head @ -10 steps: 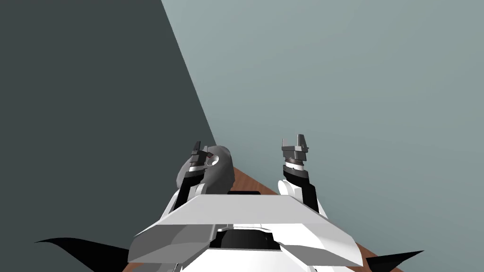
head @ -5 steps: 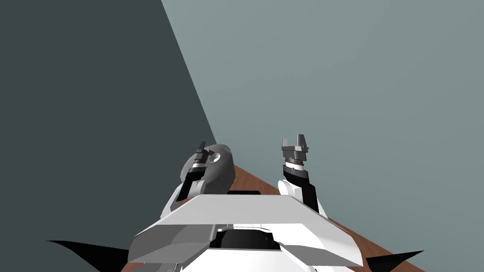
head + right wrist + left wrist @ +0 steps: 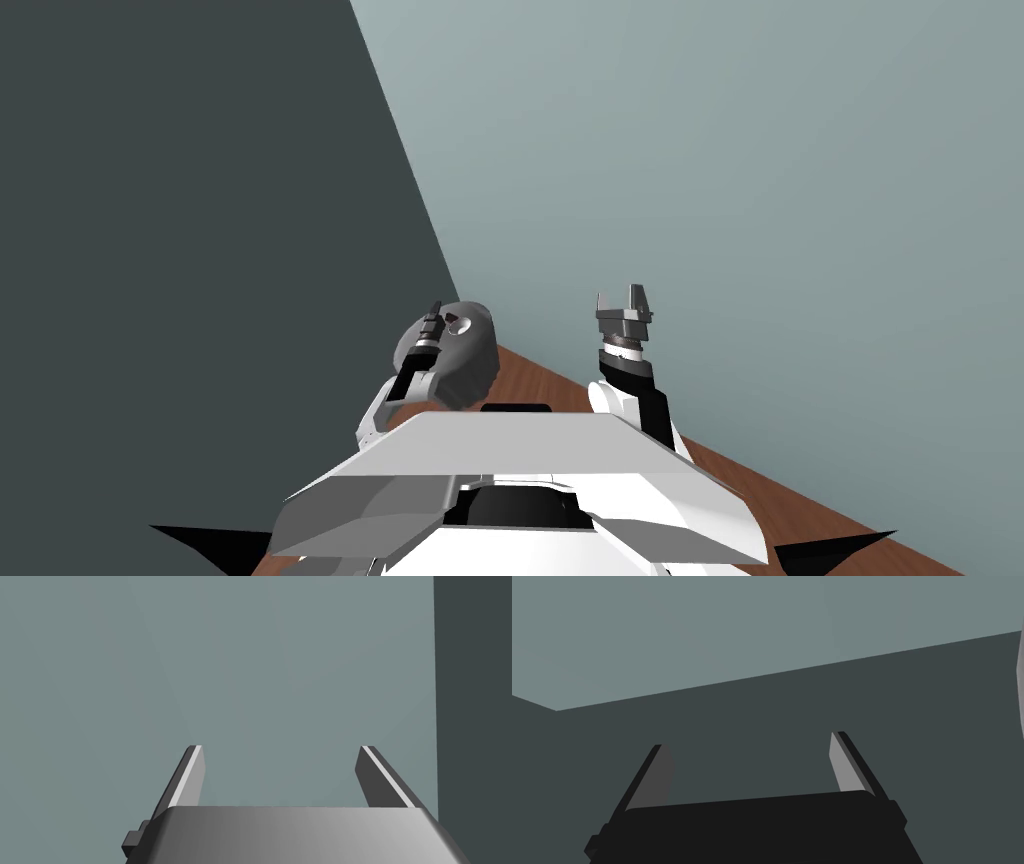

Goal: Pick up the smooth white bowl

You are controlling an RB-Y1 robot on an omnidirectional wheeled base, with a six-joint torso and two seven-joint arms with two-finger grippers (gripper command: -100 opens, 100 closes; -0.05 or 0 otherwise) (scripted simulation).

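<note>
A rounded grey object [image 3: 462, 352], dim and bowl-like, sits low in the wall corner where the floor begins. My left gripper [image 3: 432, 318] is raised right against its left side in the head view. In the left wrist view that gripper [image 3: 748, 740] stands open with nothing between its fingers, and a pale grey sliver [image 3: 1021, 676] shows off to one side of it. Whether the gripper touches the object I cannot tell. My right gripper [image 3: 625, 298] is held up to the right, well apart from the object, and is open [image 3: 281, 747] and empty.
A dark grey wall [image 3: 180, 250] and a lighter grey-green wall [image 3: 750, 180] meet in a corner just behind the grey object. A strip of brown wooden floor [image 3: 780, 500] runs along the lighter wall's foot. Black areas [image 3: 200, 535] lie at the lower corners.
My left gripper has moved right, closer against the grey object. The whole head view has swung a little, so the corner sits further right and more wooden floor shows. The right arm is unchanged.
</note>
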